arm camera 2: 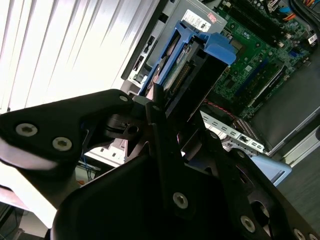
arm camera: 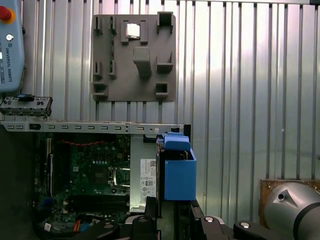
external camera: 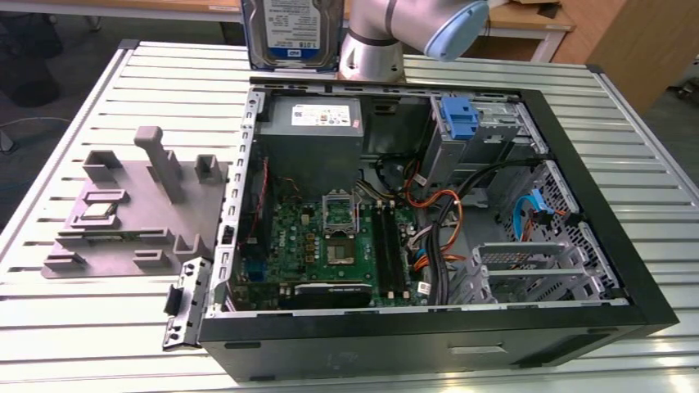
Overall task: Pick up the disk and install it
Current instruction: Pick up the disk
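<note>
Disk: the disk (external camera: pixel 290 33) hangs on edge above the far rim of the open computer case (external camera: pixel 647 304), close beside the arm's grey joint. Its label faces the exterior camera.
Pincer: the gripper (arm camera: pixel 171 209) is closed on the disk. In both wrist views a black finger sits on either side of the drive at the end nearest the wrist, and as far as I can tell they clamp across its thickness.
Carrier: the blue carrier (arm camera: pixel 179 172) sticks out past the fingers, toward the case.
Below: in the first wrist view I look past the disk to the power supply box (arm camera: pixel 146 182) and the motherboard (arm camera: pixel 95 175).
Weight: I judge it dense and heavy for its size, so it would pull hard on a hold at one end.
Stiffness: the metal body looks rigid. The plastic carrier looks thin, and I'd expect it to flex.
Surface: the smooth metal and glossy label make me think a light pinch could slip.
Fragility: I'd treat it as sensitive to knocks, and its connector edge (arm camera 2: pixel 181 75) is exposed in the second wrist view.
Hold: the flat metal faces look safest to me, not the carrier rails or the connector.
Nearby: a grey parts tray (external camera: pixel 120 213) sits on the slatted table (external camera: pixel 110 344), and a bare blue bracket (external camera: pixel 461 123) stands in the drive cage.
</note>
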Controlling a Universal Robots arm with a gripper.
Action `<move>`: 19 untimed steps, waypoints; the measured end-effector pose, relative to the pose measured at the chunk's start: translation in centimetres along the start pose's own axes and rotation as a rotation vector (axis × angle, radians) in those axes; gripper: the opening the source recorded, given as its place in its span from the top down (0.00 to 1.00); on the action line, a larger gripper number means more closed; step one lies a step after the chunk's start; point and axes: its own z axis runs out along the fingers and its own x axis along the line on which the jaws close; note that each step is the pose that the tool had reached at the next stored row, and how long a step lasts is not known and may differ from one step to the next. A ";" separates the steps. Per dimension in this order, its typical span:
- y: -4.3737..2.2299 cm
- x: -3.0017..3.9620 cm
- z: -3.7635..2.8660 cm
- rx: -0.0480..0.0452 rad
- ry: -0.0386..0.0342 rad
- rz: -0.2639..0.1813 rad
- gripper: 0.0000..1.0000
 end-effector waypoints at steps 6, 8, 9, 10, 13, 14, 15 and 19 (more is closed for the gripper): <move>0.00 0.00 0.09 0.0002 -0.0001 0.000 0.65; 0.00 0.00 0.13 0.0003 0.0000 0.000 0.65; 0.00 0.00 0.13 0.0002 0.0000 0.000 0.65; 0.00 0.00 0.16 0.0002 0.0000 0.000 0.65; 0.00 0.04 0.20 0.0000 0.0002 0.000 0.65; 0.00 0.07 0.22 0.0002 0.0000 0.000 0.65; 0.00 0.10 0.23 0.0002 0.0000 0.000 0.65; -0.01 0.24 0.29 0.0003 -0.0001 0.000 0.65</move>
